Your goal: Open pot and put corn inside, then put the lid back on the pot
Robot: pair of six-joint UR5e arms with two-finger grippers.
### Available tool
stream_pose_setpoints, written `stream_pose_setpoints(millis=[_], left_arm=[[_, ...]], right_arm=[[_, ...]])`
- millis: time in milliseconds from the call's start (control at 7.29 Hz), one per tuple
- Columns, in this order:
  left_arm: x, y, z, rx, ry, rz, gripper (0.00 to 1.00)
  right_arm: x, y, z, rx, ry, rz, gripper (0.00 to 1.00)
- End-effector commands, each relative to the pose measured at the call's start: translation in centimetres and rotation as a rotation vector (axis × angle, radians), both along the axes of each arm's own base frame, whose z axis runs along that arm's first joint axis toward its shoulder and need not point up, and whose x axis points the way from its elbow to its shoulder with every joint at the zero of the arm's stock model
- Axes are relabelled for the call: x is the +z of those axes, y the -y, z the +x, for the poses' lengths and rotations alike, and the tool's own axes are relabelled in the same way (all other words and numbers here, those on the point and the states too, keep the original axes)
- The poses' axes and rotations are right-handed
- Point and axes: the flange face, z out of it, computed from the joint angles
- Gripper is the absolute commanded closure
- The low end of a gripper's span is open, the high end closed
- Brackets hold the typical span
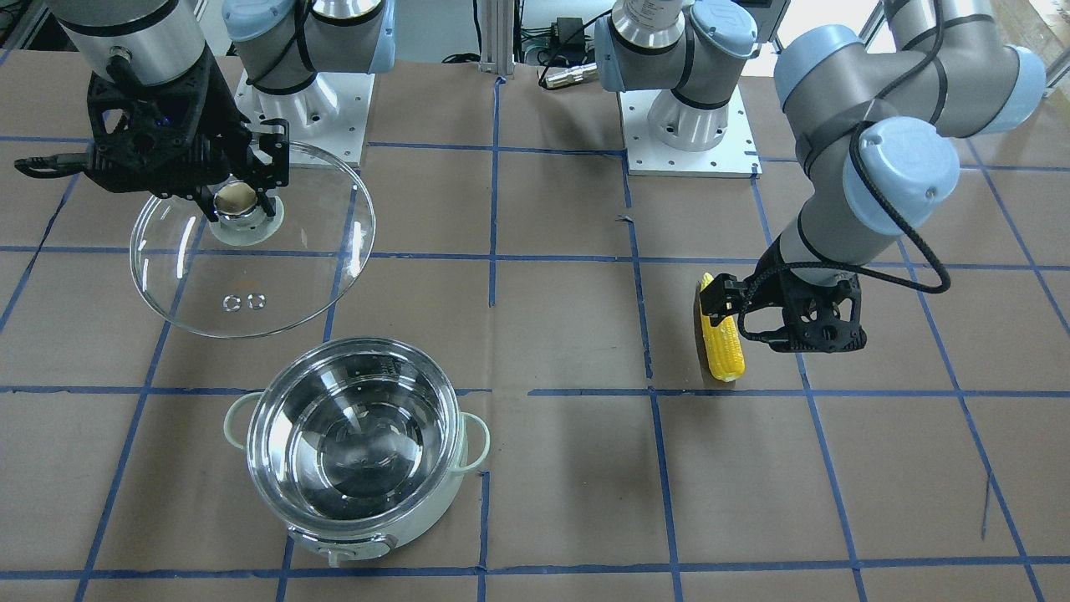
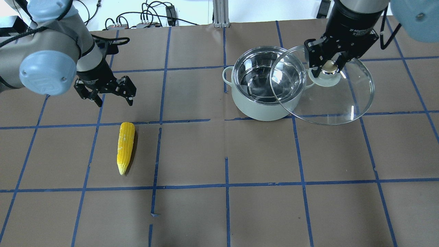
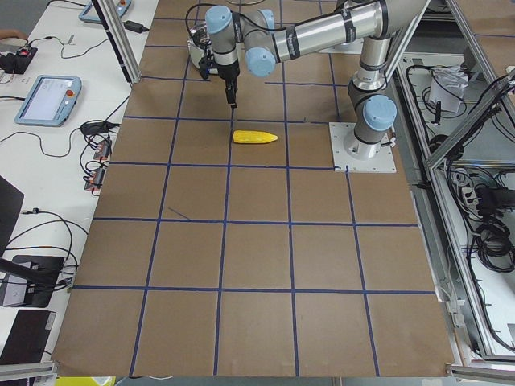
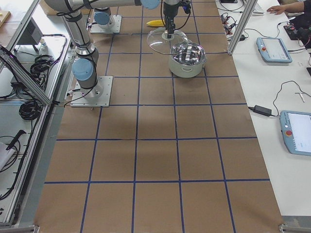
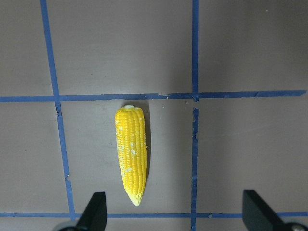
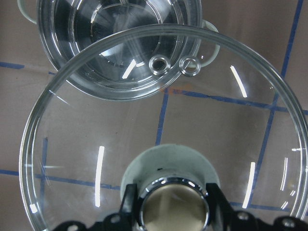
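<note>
Table [image 2: 192,212]: long, covered in brown paper, marked into squares by blue tape grid [image 2: 226,185].
Aluminium profile post [image 2: 219,12]: top centre of overhead view, at table's far edge.
Cable tangle [image 2: 151,15]: left of post, against white background.
White side bench [image 3: 48,161]: left of exterior left view; holds teach pendant [image 3: 48,100] and loose leads.
Second white bench [image 4: 291,194]: right of exterior right view; holds upper pendant [image 4: 274,49], lower pendant [image 4: 297,132], black power adapter [image 4: 263,110].
Aluminium frame rail [image 4: 26,75]: left of same view, black cable bundle [image 4: 29,109] below it.
Light: bright, even; shadows soft.

Bright, seemingly overhead light; lid [image 6: 163,130] glares.
</note>
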Motion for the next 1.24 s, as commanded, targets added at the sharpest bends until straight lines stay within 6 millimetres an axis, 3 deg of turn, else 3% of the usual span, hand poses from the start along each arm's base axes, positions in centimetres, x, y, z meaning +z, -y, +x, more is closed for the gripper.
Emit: stream_pose_setpoints(millis=[0, 275, 549, 824, 1098], left_arm=[[-7.1, -1.0, 1.5, 0.013, -0.022, 0.104, 0.00], [-12.0, -2.0, 1.9, -0.019, -0.025, 0.090, 0.00], [-14.7, -3.6, 1.7, -0.051, -0.018, 0.037, 0.02], [-14.0, -3.7, 1.5, -0.061, -0.013, 0.033, 0.70], [-12.3, -3.2, 0.2, -0.042, -0.014, 0.034, 0.91]], right_arm=[[-0.3, -2.4, -0.6, -0.012, -0.002, 0.005, 0.75], [-1.4, -2.9, -0.7, -0.015, -0.003, 0.008, 0.75], [-1.4, -2.9, -0.7, -0.015, -0.005, 0.008, 0.74], [-1.5, -2.9, -0.7, -0.013, -0.002, 0.010, 0.74], [-1.5, -2.8, -0.8, -0.015, -0.003, 0.007, 0.74]])
